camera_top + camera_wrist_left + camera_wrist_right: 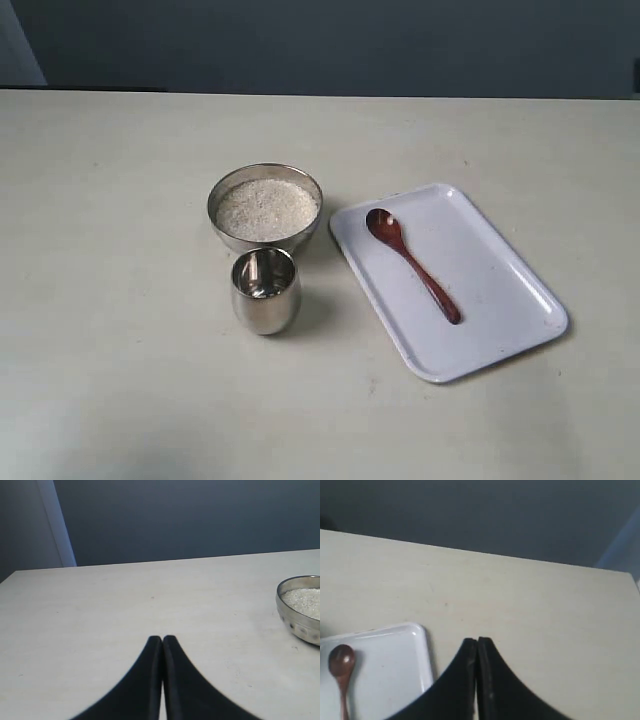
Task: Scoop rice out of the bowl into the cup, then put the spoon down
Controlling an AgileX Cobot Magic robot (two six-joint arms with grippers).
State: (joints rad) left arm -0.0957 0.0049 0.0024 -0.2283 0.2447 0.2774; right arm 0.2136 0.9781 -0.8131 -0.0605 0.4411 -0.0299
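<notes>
Grainy rice (266, 208) filled the round steel bowl (212, 210); just beside it stood the shiny cup (266, 300), near it lay the glossy wooden spoon (412, 265). The left fingers (147, 680) and right fingers (460, 680) were pressed together, empty.

I read this as a staged test bench, not a kitchen: a plain pale table (110, 380) before a flat dark blue-grey wall (350, 45) at 12 o'clock. On it stand a bowl (214, 215) of rice (266, 208), a cup (265, 305) at its 6 o'clock and a white tray (500, 290) at its 3 o'clock.
</notes>
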